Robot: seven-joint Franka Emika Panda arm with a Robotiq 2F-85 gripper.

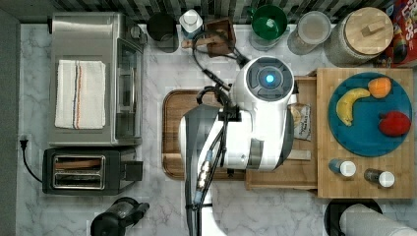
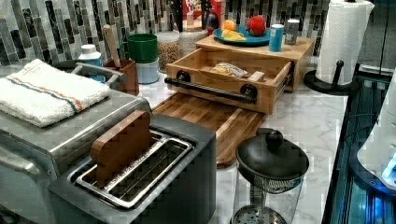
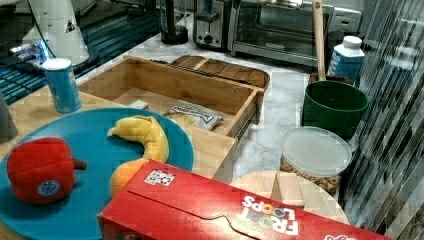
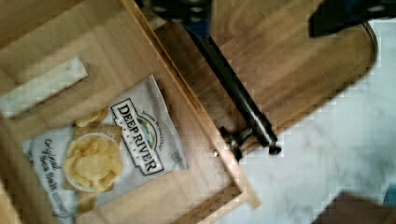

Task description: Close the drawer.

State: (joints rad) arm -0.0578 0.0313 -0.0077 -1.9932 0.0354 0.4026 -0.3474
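Chips, a bag (image 4: 105,149) of them, lie in the drawer (image 2: 233,74), which stands pulled out over the cutting board (image 2: 219,121) on the table (image 2: 308,121). I cannot tell the hand's opening. Closing hasn't begun, I judge; next calls for pressing the handle (image 2: 210,89) inward. Open room lies ahead of it.

Drawer (image 2: 224,77) front unobstructed; cutting board (image 2: 210,119) flat beneath handle (image 2: 210,88); chip bag (image 4: 102,149) lies low inside.

The chip bag (image 4: 105,149) lying in the drawer (image 4: 140,56) reads "DEEP RIVER" and "Original Sea Salt"; the red cereal box (image 3: 220,210) beside the blue plate (image 3: 85,145) reads "FROOT LOOPS".
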